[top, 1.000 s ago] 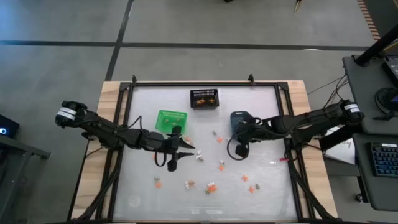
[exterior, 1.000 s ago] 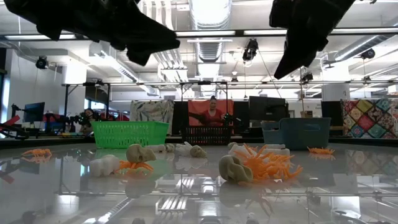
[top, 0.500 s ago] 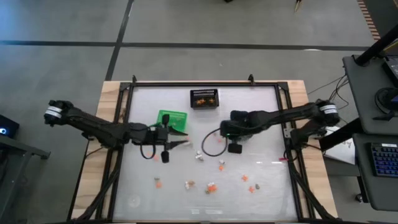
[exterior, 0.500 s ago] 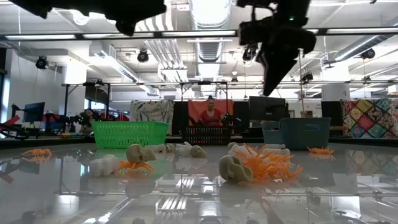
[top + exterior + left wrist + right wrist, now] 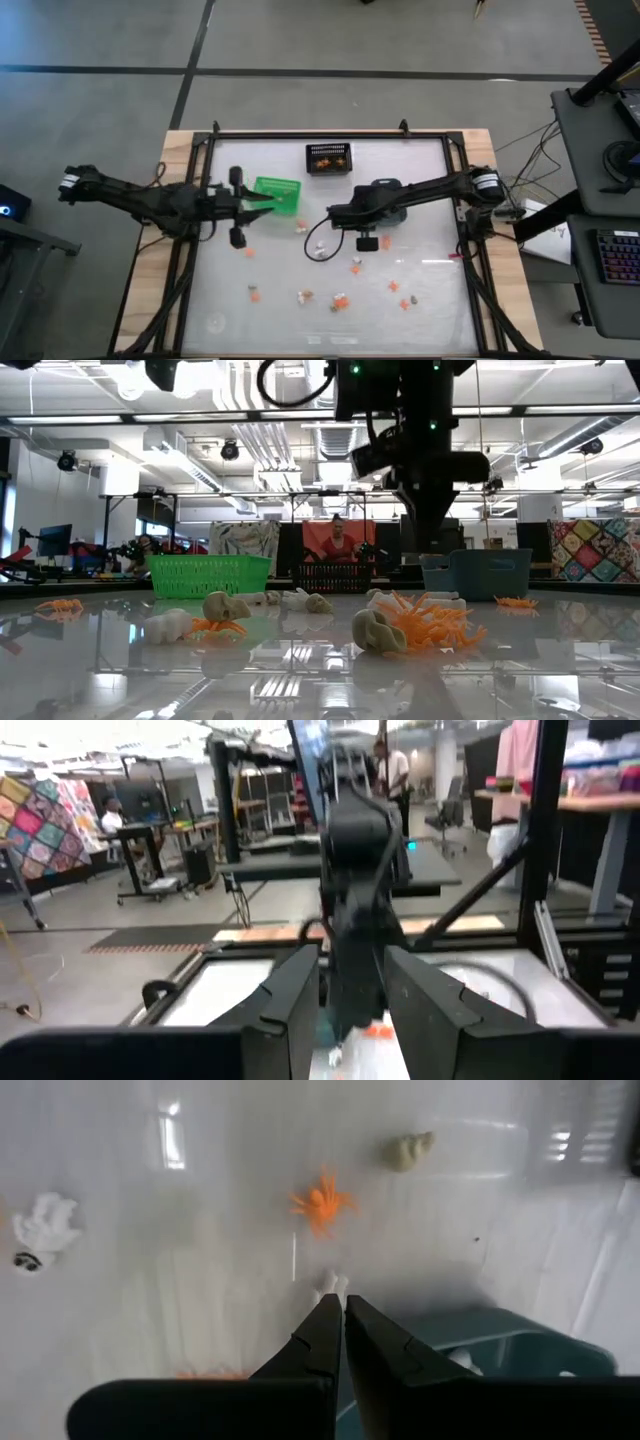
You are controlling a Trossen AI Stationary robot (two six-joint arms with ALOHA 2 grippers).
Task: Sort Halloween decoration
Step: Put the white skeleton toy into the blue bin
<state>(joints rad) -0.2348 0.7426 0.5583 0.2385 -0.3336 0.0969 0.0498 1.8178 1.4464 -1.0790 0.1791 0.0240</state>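
Observation:
Small orange, white and tan Halloween trinkets lie scattered on the glossy table, among them an orange spider [image 5: 320, 1202], a tan skull [image 5: 410, 1150] and a white ghost [image 5: 40, 1230]. My right gripper [image 5: 333, 216] [image 5: 338, 1302] points down over the middle of the table, shut, just left of the blue-grey bin [image 5: 480, 1350]. A tiny white trinket [image 5: 331, 1284] shows right at its fingertips. My left gripper [image 5: 268, 200] [image 5: 355, 1010] hovers level at the green bin's [image 5: 277, 192] near-left side, open, with nothing between its fingers. My right gripper's shut fingertips [image 5: 325, 1308] point down at the tiny white trinket [image 5: 331, 1284]. Whether they touch it or it only lies on the table beyond them, I cannot tell.
A black mesh bin [image 5: 328, 158] holding orange pieces stands at the far middle. More trinkets lie toward the near edge [image 5: 340, 300]. A black frame [image 5: 200, 200] rims the table. A person [image 5: 342, 545] sits in the room far behind.
My left gripper has drawn back toward the table's left edge and risen, coming level beside the green bin. My right gripper has swung from above the blue-grey bin toward the table's middle, tipping to point down. The trinkets have stayed in place.

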